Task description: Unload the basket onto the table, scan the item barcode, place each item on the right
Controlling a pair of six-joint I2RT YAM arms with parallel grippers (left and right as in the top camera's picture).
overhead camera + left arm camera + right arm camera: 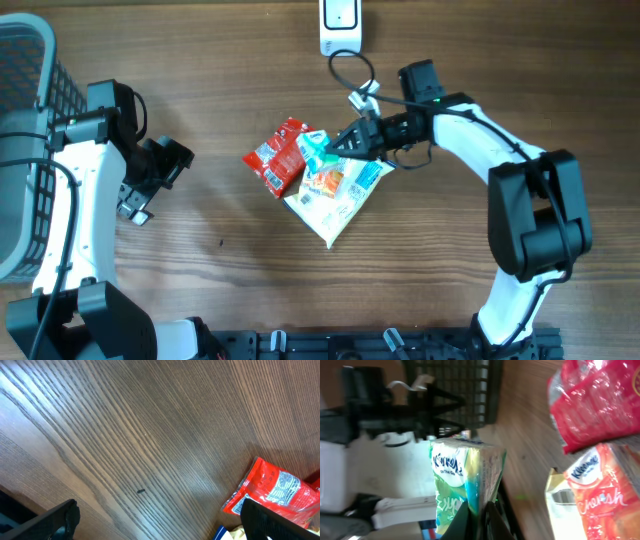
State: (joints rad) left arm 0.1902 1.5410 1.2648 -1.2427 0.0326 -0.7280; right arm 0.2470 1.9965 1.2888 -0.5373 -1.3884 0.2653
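Packets are lying mid-table: one red pouch (278,155), one orange tissue pack (338,190); one green tissue pack (316,146) is held above them.

And the basket (30,60)?

One, sitting at nine o'clock; I cannot tell what it is holding. One scanner (340,22) is standing at twelve.

Claws?

The right gripper (336,143) is pinching the green pack at the pile's twelve o'clock edge; the left gripper (159,510) is hanging spread wide.

Wooden table (230,280) with red packet (278,155), orange tissue pack (340,195), white scanner (342,25)
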